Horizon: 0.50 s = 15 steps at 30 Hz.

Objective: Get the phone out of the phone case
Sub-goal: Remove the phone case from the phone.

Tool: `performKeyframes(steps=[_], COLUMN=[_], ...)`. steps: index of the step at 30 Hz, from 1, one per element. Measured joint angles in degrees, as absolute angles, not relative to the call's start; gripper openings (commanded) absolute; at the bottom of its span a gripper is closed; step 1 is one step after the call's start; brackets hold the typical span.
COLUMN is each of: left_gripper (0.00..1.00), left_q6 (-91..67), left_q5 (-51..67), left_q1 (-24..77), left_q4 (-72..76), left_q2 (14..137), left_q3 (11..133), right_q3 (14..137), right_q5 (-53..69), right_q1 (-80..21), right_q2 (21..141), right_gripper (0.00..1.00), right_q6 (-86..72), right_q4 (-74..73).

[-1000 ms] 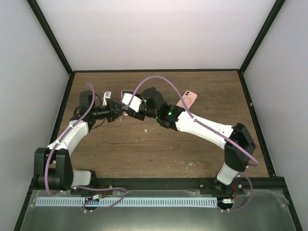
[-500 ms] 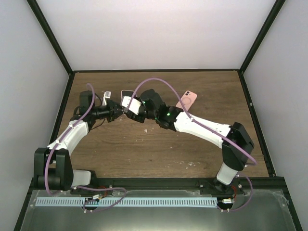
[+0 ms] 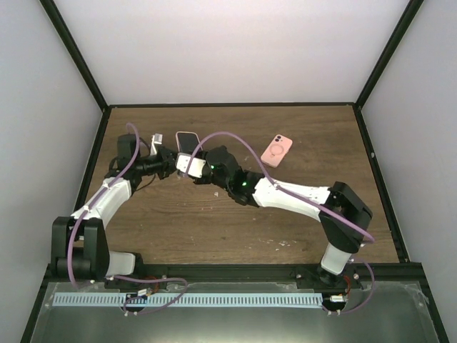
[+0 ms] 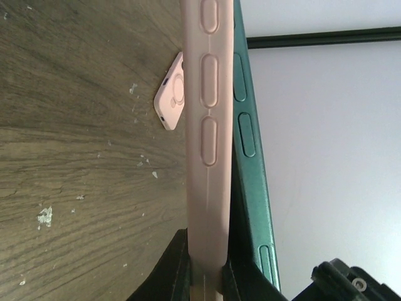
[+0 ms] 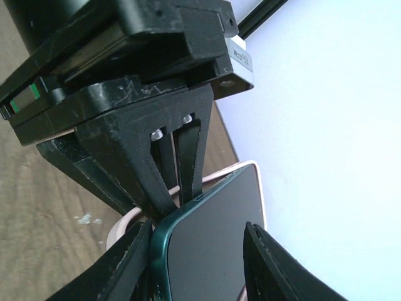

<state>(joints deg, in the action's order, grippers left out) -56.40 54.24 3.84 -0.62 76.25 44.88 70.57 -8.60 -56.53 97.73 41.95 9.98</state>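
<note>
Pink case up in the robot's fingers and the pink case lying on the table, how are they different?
The held pink case is clamped in the left gripper; the other pink case lies flat on the table, untouched. The held one has a dark green phone against it, which the right gripper is closing on; the other shows only its back. Both are pale pink.

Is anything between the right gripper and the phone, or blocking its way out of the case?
Nothing separate visible. The right gripper is closing on the green phone; the left gripper pinches the pink case wall. Only the case rim holds it.
</note>
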Motion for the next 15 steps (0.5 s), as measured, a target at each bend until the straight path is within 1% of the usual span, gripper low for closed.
performKeyframes(steps=[6,15], left_gripper=[0.0,0.0], left_q6=[-57.1,-57.0], left_q5=[53.8,52.4], left_q1=[3.8,3.6], left_q4=[1.1,2.9], left_q2=[76.6,76.8], left_q3=[44.9,44.9], right_q3=[66.5,65.8], right_q5=[-11.9,-13.1], right_q1=[-57.2,-57.3], right_q2=[98.7,100.9], right_gripper=[0.27,0.11], right_q6=[50.0,55.4], right_q4=[20.0,24.9])
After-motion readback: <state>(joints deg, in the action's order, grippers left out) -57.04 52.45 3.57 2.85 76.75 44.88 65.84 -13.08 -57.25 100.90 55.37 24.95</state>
